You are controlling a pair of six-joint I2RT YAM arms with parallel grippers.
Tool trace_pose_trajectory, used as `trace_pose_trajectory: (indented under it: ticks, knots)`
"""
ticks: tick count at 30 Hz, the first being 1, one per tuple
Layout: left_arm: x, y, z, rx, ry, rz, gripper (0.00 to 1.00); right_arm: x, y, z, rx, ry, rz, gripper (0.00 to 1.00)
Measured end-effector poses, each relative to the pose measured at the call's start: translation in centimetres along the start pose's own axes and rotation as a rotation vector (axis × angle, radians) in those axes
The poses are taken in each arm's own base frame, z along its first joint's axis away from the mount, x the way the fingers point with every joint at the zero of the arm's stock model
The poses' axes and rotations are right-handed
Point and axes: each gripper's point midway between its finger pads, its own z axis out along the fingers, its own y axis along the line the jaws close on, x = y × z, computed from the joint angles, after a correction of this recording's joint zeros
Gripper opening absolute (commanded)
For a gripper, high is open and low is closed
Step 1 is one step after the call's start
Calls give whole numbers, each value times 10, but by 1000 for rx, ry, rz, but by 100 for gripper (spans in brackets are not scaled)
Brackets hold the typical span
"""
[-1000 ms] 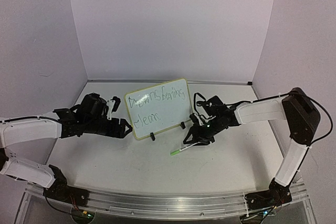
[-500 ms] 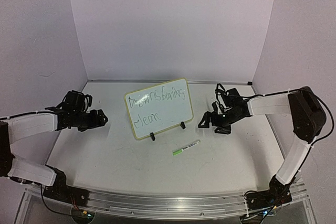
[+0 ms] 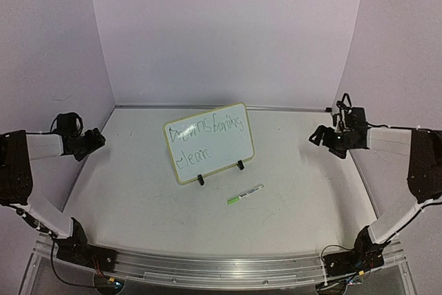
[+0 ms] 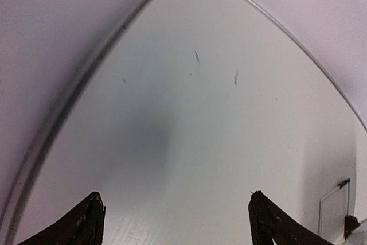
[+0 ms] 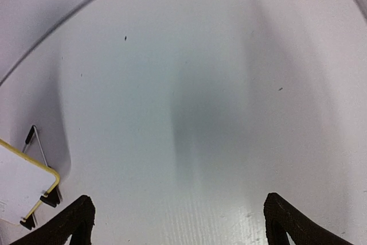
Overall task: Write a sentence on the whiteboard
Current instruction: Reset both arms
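I've got the small rectangular glossy whiteboard [image 3: 208,144] with a pale yellow rounded frame at mid-desk. It stands upright, leaning back slightly on two small black feet [image 3: 201,180], its face angled toward the near side. The sentence [image 3: 207,129] is thin green marker scrawl in two lines, the upper one across nearly the board's full width and the short second one at lower left. The letters are too loose for me to read reliably.

A slim white marker with a green end [image 3: 245,194] lies flat on the desk [image 3: 297,198], in front of the board's right foot and clear of it. The desk surface is matte white with a few small dark specks. The walls around it are plain pale lilac.

The left pincer [image 3: 97,140] is out at the desk's left edge by the wall, well away from the board. In its wrist view the left pincer [image 4: 175,196] shows two dark tapered fingertips [image 4: 92,219] spread wide, released, with only bare desk between them.

The right pincer [image 3: 316,136] is at the far right, also well clear of the board. In its wrist view the right pincer [image 5: 179,198] is spread wide too, released and gripping nothing. That view catches one yellow-framed corner of the board [image 5: 17,187] at lower left, with a thin wire prop [image 5: 39,144] behind it.
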Motion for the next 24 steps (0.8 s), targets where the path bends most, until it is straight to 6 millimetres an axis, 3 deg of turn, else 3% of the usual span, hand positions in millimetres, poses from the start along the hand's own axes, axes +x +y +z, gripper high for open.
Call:
trace_pose_trajectory:
  ticks: [4, 7, 10, 16, 24]
  knots:
    - [-38, 17, -21, -68, -179, 22, 88, -27, -19, -32, 42, -177, -32, 98]
    - [-48, 22, -42, -101, -312, 63, 89, -30, -26, -48, 70, -296, -89, 98]
    - [-38, 34, -51, -143, -373, 91, 90, -21, -36, -59, 104, -381, -137, 98]
    - [-9, 56, -45, -206, -359, 120, 92, -3, -58, -64, 189, -449, -179, 98]
    - [-9, 61, -40, -220, -384, 130, 94, 4, -68, -66, 227, -489, -196, 98]
